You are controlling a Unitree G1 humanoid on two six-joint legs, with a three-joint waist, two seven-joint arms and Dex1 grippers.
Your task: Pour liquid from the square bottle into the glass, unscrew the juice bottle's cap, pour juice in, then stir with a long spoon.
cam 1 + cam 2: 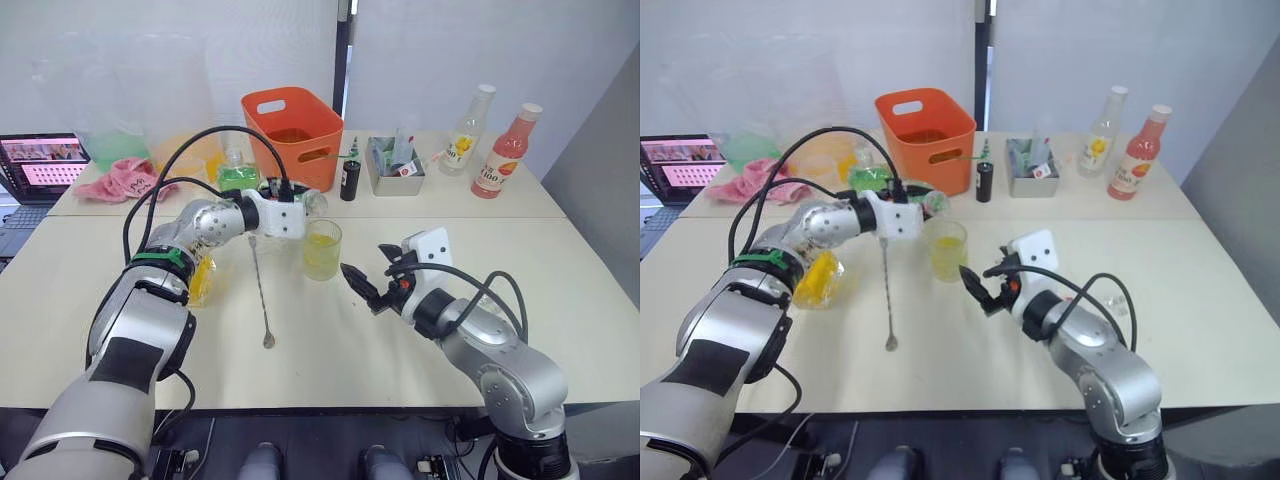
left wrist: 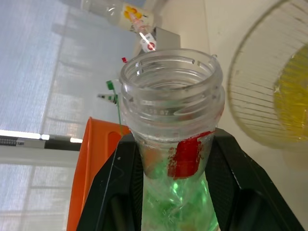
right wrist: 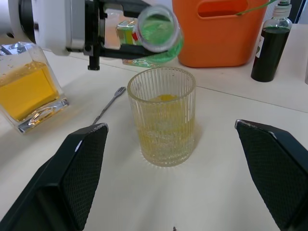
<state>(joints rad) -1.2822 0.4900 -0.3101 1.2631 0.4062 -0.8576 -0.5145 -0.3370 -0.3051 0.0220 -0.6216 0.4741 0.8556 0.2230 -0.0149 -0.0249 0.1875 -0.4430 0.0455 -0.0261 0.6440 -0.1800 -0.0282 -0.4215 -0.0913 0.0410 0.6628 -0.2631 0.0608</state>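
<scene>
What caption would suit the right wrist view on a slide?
Left gripper tips the uncapped juice bottle toward the ribbed glass of yellow liquid, framed by the open right gripper's fingers.

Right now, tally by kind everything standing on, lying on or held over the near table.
Bottles: 2 (square glass bottle of yellow liquid; clear plastic bottle with green liquid, uncapped, held in the left gripper)
Glasses: 1 (ribbed clear glass with yellow liquid)
Spoons: 1 (long metal spoon)
Other: 1 (small clear-and-white item)
Total: 5
</scene>
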